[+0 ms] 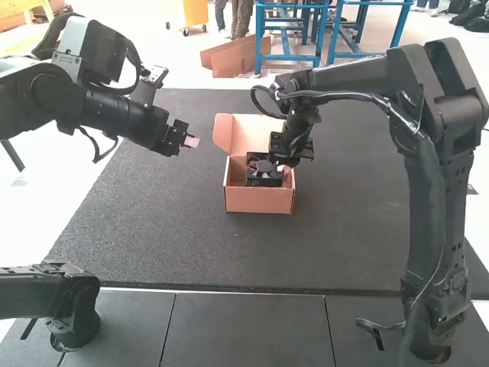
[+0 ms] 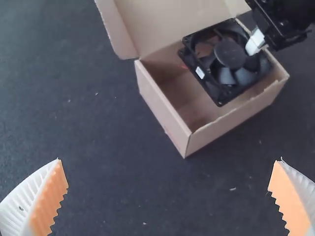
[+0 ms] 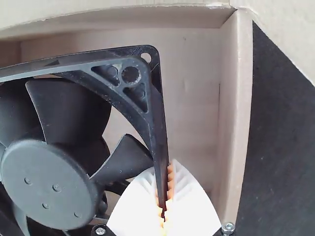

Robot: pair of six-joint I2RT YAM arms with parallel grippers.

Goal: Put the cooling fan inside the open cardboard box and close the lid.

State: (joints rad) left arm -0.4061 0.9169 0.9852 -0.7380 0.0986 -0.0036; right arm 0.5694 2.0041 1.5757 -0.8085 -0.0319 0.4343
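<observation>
Right jaws pinch cooling fan (image 2: 221,69) by its frame edge, tilted half into cardboard box (image 1: 258,200); left jaws spread, well apart; released so, it could wedge askew, blocking the lid (image 2: 167,22).

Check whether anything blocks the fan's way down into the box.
Nothing visible does. The right gripper clamps the cooling fan by its frame, tilted in the open top of the cardboard box. The floor beneath looks bare, and the lid stands open behind.
</observation>
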